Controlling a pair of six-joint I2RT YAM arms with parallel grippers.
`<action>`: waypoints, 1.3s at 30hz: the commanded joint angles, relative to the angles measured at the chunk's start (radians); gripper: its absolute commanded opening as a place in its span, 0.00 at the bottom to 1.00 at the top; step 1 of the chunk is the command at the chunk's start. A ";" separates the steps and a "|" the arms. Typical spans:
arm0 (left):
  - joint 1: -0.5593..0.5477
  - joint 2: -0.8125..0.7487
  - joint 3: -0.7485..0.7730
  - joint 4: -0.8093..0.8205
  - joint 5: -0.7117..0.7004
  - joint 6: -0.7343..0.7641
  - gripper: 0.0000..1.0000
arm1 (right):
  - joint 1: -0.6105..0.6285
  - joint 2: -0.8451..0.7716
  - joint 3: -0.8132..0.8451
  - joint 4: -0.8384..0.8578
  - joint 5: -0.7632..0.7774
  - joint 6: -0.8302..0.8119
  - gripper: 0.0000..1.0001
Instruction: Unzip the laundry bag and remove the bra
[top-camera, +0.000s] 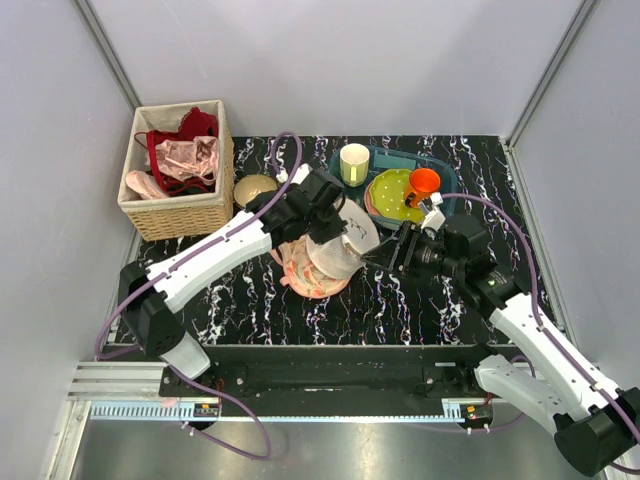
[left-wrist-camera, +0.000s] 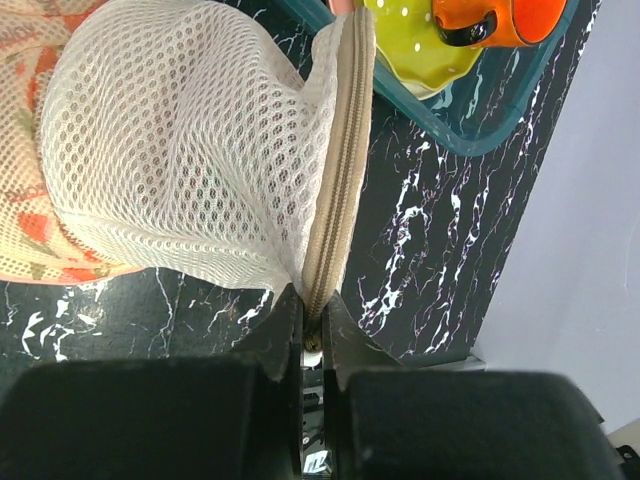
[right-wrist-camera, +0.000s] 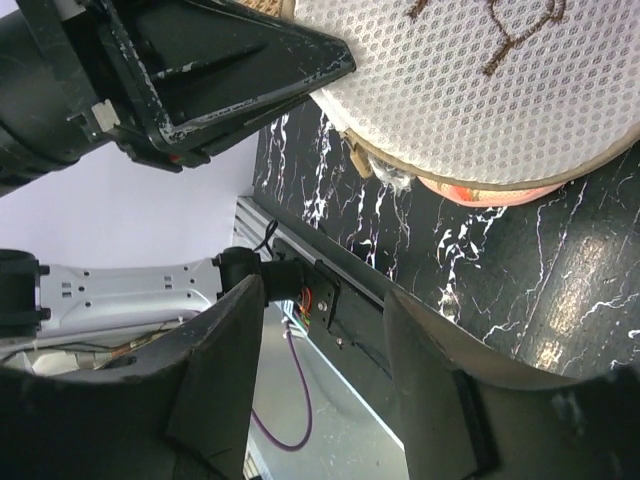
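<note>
The laundry bag (top-camera: 343, 243), a round white mesh pouch with a tan zip round its rim, is lifted on edge at the table's middle. It rests over a flat peach floral cloth (top-camera: 312, 278). My left gripper (top-camera: 333, 216) is shut on the bag's zipped rim (left-wrist-camera: 338, 180), with the mesh (left-wrist-camera: 170, 160) bulging to the left. My right gripper (top-camera: 384, 256) is open and empty just right of the bag. In the right wrist view the bag (right-wrist-camera: 480, 90) and a small zip pull (right-wrist-camera: 357, 160) lie above the open fingers (right-wrist-camera: 230, 340). The bra is hidden.
A wicker basket (top-camera: 178, 215) with red and pink garments stands at the back left. A teal tray (top-camera: 447, 168) at the back holds a green spotted plate (top-camera: 388, 192) and an orange cup (top-camera: 423, 185). A cream cup (top-camera: 354, 163) and a bowl (top-camera: 255, 188) stand nearby.
</note>
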 joint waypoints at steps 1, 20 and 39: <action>-0.004 0.043 0.089 -0.031 0.032 -0.030 0.00 | 0.012 0.009 -0.004 0.079 0.070 0.051 0.59; -0.026 0.118 0.136 -0.006 0.149 -0.176 0.00 | 0.019 0.099 0.013 0.076 0.067 -0.076 0.49; -0.040 0.104 0.129 -0.003 0.160 -0.188 0.00 | 0.028 0.108 -0.027 0.096 0.124 -0.112 0.49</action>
